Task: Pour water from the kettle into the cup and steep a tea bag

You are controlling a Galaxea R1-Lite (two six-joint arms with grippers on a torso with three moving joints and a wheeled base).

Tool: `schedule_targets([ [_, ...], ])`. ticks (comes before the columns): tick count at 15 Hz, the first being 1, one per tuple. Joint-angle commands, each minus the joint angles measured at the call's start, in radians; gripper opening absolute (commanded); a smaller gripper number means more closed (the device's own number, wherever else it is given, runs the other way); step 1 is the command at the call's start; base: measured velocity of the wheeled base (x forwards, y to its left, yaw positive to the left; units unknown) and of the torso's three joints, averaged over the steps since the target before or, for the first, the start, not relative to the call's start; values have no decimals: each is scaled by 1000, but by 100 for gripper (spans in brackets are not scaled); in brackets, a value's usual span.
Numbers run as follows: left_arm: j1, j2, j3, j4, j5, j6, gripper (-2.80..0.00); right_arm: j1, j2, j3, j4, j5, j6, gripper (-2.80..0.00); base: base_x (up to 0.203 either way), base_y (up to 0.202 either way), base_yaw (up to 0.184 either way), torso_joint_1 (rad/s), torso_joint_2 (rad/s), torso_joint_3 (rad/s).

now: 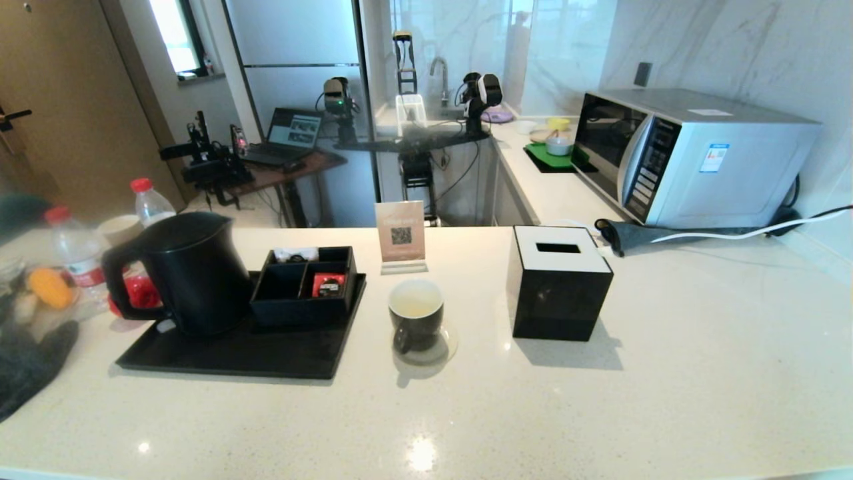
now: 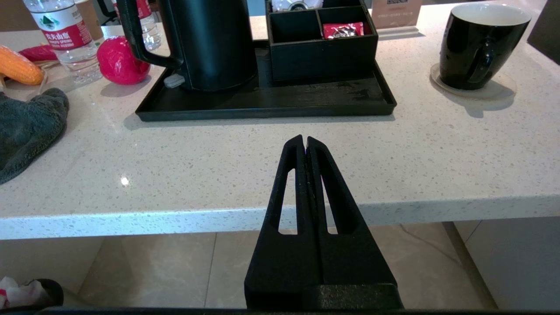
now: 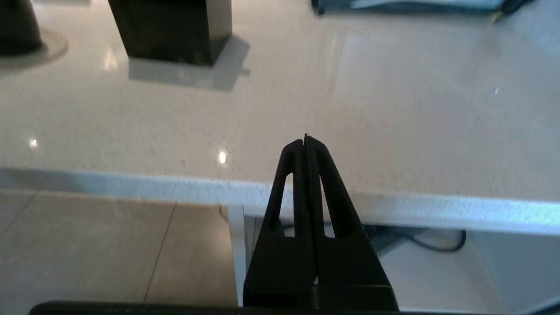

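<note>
Both grippers hang off the counter's edge, left gripper [image 2: 305,141] and right gripper [image 3: 306,141] clenched on nothing. Kettle [image 1: 190,270] sits left of the cup [image 1: 416,321], handle outward, so the left arm looks nearer.

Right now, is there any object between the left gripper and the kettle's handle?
Nothing visible. The left gripper, jaws shut, hangs off the counter's front edge; only bare counter and the tray's low rim lie before the kettle.

Kitchen here, with a hotel-style tea corner.
Microwave [image 1: 693,157] on the pale stone tabletop [image 1: 700,373], sink faucet [image 1: 440,72] behind, fridge [image 1: 293,60] at the back, kettle [image 1: 190,270] on its tray [image 1: 233,357].
</note>
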Motion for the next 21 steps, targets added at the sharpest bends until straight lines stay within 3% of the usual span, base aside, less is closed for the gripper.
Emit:
schedule_targets([
  [1, 0, 0, 0, 0, 0, 0, -280, 5, -64, 7, -16, 0, 5, -280, 0, 0, 0, 0, 0, 0],
  [21, 0, 0, 0, 0, 0, 0, -280, 5, -64, 6, -18, -5, 37, -280, 0, 0, 0, 0, 0, 0],
])
